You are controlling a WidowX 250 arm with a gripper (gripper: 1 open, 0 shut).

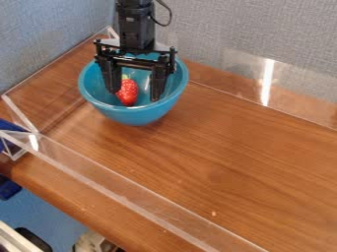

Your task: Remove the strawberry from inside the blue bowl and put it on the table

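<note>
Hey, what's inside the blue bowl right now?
A red strawberry lies inside the blue bowl, with the open pincer reaching down around it. The pincer's fingers hide part of the bowl's inner wall and back rim.

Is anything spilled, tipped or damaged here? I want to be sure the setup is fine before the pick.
Nothing stands out. The blue bowl sits upright on the table, the strawberry lies inside it, and the open gripper hangs over the fruit. No spills or damage show.
</note>
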